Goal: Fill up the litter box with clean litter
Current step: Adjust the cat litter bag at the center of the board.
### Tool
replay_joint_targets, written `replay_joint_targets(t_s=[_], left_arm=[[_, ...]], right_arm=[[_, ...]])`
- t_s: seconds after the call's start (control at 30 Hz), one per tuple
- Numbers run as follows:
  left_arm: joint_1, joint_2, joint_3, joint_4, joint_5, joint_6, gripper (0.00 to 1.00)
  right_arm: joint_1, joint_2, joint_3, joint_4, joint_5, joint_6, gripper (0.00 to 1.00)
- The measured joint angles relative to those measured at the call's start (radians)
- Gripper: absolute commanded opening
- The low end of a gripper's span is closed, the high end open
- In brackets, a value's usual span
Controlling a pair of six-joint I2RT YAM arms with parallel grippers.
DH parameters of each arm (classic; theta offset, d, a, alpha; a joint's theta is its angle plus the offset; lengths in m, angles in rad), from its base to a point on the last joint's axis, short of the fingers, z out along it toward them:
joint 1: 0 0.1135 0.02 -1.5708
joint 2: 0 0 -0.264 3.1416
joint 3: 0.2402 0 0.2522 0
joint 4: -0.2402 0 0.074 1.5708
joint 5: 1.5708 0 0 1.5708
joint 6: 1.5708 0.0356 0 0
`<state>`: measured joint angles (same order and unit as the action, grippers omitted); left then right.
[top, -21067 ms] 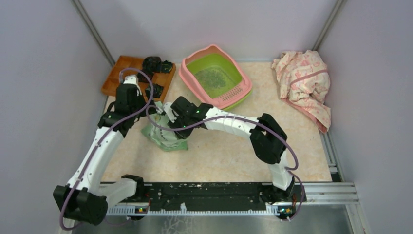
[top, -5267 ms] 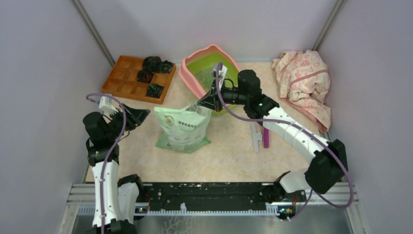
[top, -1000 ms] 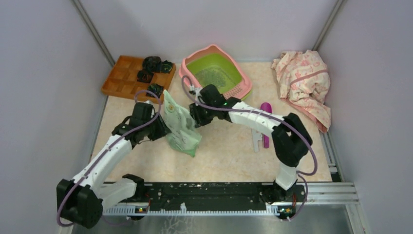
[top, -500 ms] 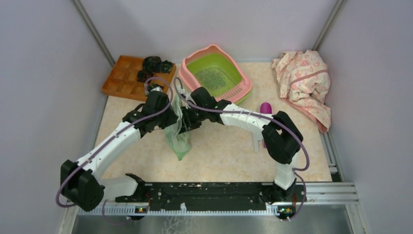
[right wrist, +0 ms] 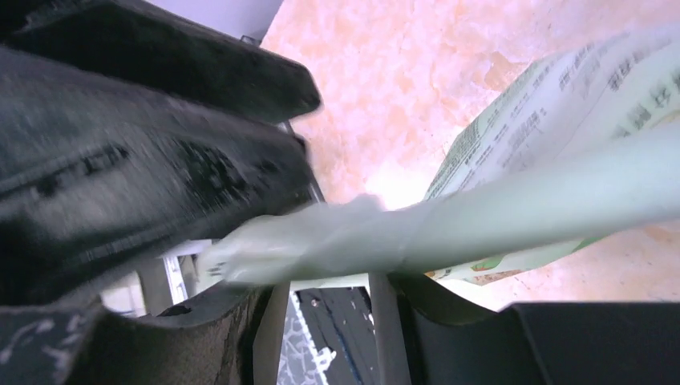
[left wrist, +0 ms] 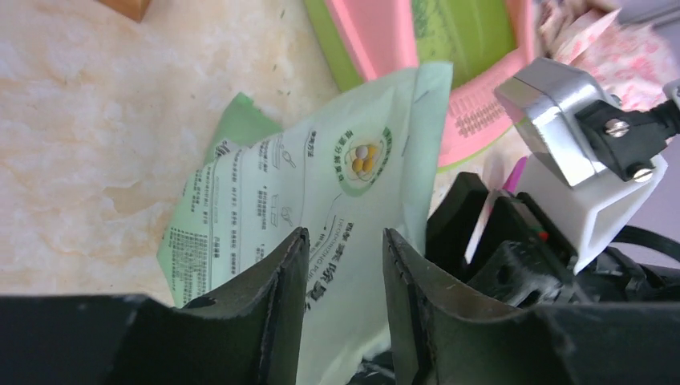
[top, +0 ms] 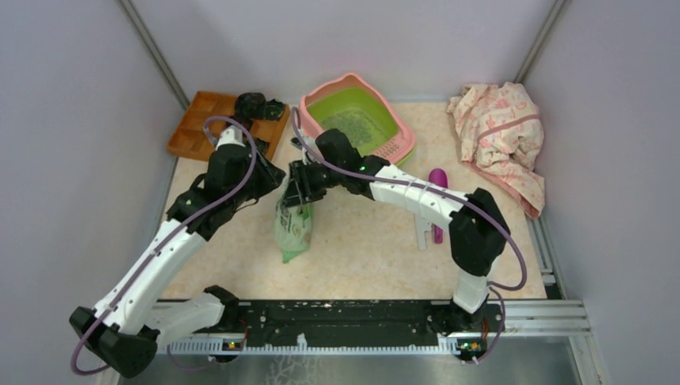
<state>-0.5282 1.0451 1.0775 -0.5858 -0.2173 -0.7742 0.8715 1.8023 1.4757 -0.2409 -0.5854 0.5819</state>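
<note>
The litter box (top: 307, 115), lime green with a pink rim, stands at the back centre with a patch of dark litter (top: 350, 127) in its basin. Its pink rim also shows in the left wrist view (left wrist: 385, 40). The pale green printed bag (top: 292, 224) stands edge-on between both grippers, in front of the box. My right gripper (top: 300, 188) has the bag's bunched top edge (right wrist: 337, 237) across its fingertips (right wrist: 321, 281). My left gripper (top: 275, 181) faces the bag's printed side (left wrist: 321, 176) with its fingers apart (left wrist: 341, 237).
An orange-brown wooden tray (top: 200, 128) with dark items sits back left. A purple scoop (top: 437, 184) with a white handle lies right of centre. A pink patterned cloth (top: 501, 136) is bunched back right. Grey walls close in three sides.
Over the last second the bag turned more edge-on. My left gripper came in against its left side, and the right gripper moved left with it.
</note>
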Motion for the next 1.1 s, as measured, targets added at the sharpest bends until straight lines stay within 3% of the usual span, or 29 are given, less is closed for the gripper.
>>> replay_joint_targets(t_s=[0.3,0.4,0.5,0.73,0.97,1.1], left_arm=[[-0.007,-0.185,0.121,-0.096,-0.215,0.033,0.57],[0.013,-0.217,0.066,-0.104,-0.243,0.033,0.66],[0.072,-0.194,-0.045,-0.092,-0.205,0.034,0.67],[0.312,0.010,-0.328,0.025,0.002,0.046,0.65],[0.319,0.104,-0.375,0.122,0.074,0.046,0.64],[0.319,0.165,-0.406,0.201,0.105,0.041,0.62]], right_arm=[[-0.090,-0.321,-0.139,-0.048,0.167,-0.084,0.45],[-0.091,-0.405,-0.216,-0.076,0.249,-0.097,0.48],[-0.089,-0.435,-0.290,-0.114,0.328,-0.103,0.48],[-0.089,-0.244,-0.371,-0.088,0.435,-0.022,0.45],[-0.086,-0.029,-0.383,0.037,0.488,0.084,0.44],[-0.070,0.042,-0.381,0.108,0.522,0.127,0.36]])
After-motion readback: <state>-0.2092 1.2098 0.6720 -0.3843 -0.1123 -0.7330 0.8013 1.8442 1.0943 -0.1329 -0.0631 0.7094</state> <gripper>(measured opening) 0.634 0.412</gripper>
